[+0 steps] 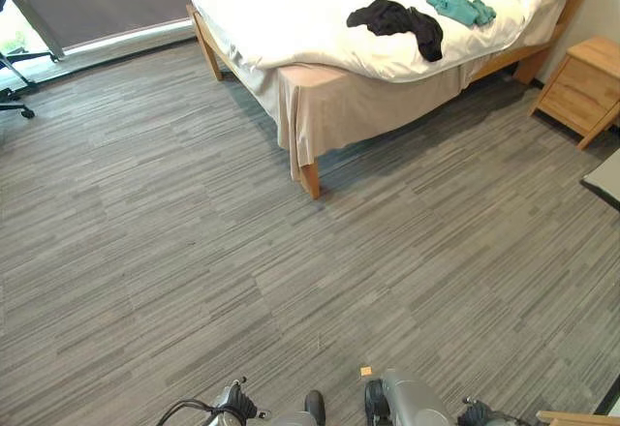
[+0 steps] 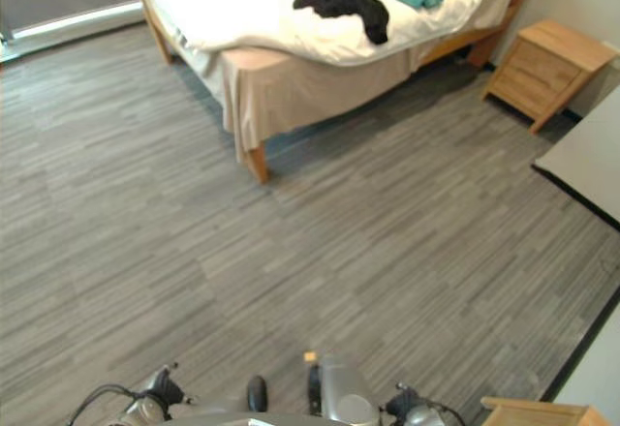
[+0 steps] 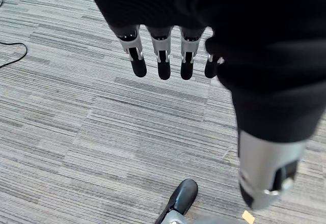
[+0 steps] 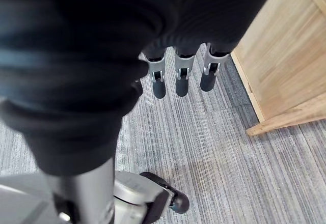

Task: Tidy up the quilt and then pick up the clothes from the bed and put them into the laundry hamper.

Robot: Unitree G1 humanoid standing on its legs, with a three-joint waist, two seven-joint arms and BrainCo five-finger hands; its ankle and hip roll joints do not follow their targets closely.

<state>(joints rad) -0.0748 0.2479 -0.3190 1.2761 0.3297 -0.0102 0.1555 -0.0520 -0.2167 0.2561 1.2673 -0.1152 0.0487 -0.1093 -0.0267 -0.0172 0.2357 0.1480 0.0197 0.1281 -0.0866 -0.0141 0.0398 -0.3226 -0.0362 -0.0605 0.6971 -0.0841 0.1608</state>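
Floor (image 1: 194, 252): wide, bare before bed (image 1: 320, 106) | black garment (image 1: 397, 21), teal garment (image 1: 457, 2): on quilt (image 1: 281, 10), well apart from hands | left hand (image 3: 163, 56), right hand (image 4: 178, 76): fingers straight, holding nothing.

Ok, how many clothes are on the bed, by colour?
Black: 1, black garment
Teal: 1, teal garment
Total: 2, both lying apart on the quilt
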